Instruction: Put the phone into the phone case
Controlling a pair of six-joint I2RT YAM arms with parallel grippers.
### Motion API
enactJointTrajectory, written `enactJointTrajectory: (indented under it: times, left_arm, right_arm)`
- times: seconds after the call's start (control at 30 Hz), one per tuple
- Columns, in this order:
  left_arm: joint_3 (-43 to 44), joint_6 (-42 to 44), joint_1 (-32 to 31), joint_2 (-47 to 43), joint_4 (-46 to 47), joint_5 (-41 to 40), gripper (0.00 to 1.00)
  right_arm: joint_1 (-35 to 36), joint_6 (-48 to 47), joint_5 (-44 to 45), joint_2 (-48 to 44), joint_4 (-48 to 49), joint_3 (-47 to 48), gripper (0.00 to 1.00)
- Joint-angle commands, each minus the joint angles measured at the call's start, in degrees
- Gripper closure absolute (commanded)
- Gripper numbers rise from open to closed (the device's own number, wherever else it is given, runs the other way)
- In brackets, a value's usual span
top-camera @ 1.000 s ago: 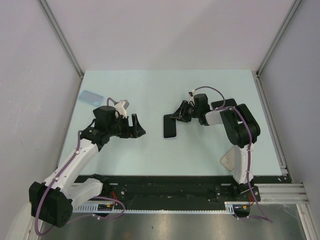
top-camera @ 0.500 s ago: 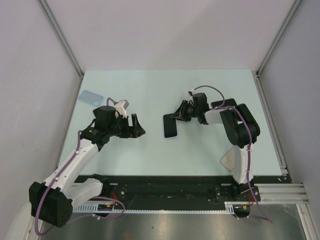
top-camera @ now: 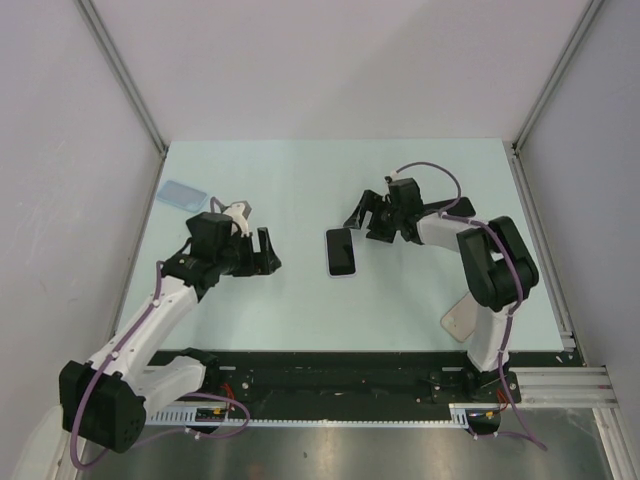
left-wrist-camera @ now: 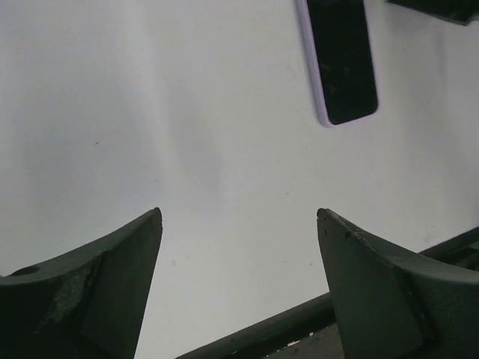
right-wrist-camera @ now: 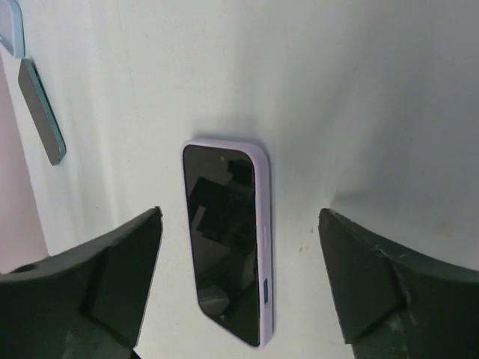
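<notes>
The phone (top-camera: 341,251), flat mid-way across the worktop (top-camera: 300,180) in a lilac case (right-wrist-camera: 262,224), looks stiff, slick and thin, best pinched by its long edges; both arms' jaws stand wide, empty.

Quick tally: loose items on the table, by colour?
Lilac-edged, black-screened rectangular phone: 1
Light blue flat rectangular plastic piece: 1
Beige flat piece: 1
Black flat piece: 1
Dark grey flat piece: 1
Total: 5
</notes>
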Motion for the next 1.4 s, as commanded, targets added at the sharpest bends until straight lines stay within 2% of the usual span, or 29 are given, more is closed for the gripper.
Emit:
enactJointTrajectory:
  times: [0.0, 0.1, 0.23, 0.4, 0.5, 0.53, 0.63, 0.67, 0.7, 0.87, 1.07, 1.37]
  left_arm:
    - [1.96, -1.33, 1.08, 0.71, -2.8, -8.62, 0.12]
    - [3.18, -2.64, 3.71, 1.85, -4.73, -12.92, 0.13]
    - [3.72, -7.47, 11.51, 3.52, -5.7, -12.86, 0.12]
    - [2.66, -16.08, 20.22, 5.63, -1.75, -13.64, 0.16]
    - [6.24, -17.5, 26.55, 11.15, -0.43, -15.3, 0.17]
    - [7.83, -15.85, 26.83, 12.83, -0.43, -17.05, 0.17]
    - [16.26, -8.13, 27.01, 21.61, -2.78, -20.4, 0.08]
    - [18.2, -7.49, 27.01, 26.16, -3.67, -21.11, 0.02]
    - [20.74, -6.96, 27.18, 27.94, -4.12, -20.33, 0.01]
    - [25.94, -2.48, 27.18, 37.69, -2.88, -14.52, 0.0]
    - [32.54, -1.24, 27.18, 45.52, -8.16, -20.14, 0.0]
    - [35.62, -0.27, 27.18, 50.54, -9.22, -18.74, 0.01]
  right_arm:
    - [0.55, -5.75, 7.5, -8.28, -10.22, 0.33, 0.01]
    - [0.72, -8.56, 8.03, -12.86, -14.45, 0.33, 0.0]
    - [2.21, -12.25, 8.82, -17.69, -19.12, 0.33, 0.0]
    - [3.97, -14.62, 7.42, -23.75, -20.71, -1.25, 0.0]
    - [4.15, -15.07, 5.48, -26.91, -21.33, -2.3, 0.0]
    - [4.15, -15.42, 5.39, -27.89, -21.33, -2.66, 0.0]
    - [4.15, -16.03, 5.13, -31.23, -21.07, -4.41, 0.0]
    - [4.15, -16.3, 5.13, -32.02, -20.98, -4.76, 0.0]
    - [4.15, -16.47, 5.21, -32.9, -20.89, -5.46, 0.0]
    - [4.15, -17.44, 5.3, -36.68, -20.89, -7.05, 0.0]
    - [4.06, -18.06, 6.53, -38.79, -21.33, -8.37, 0.0]
    - [3.8, -18.32, 6.36, -39.94, -20.98, -9.6, 0.0]
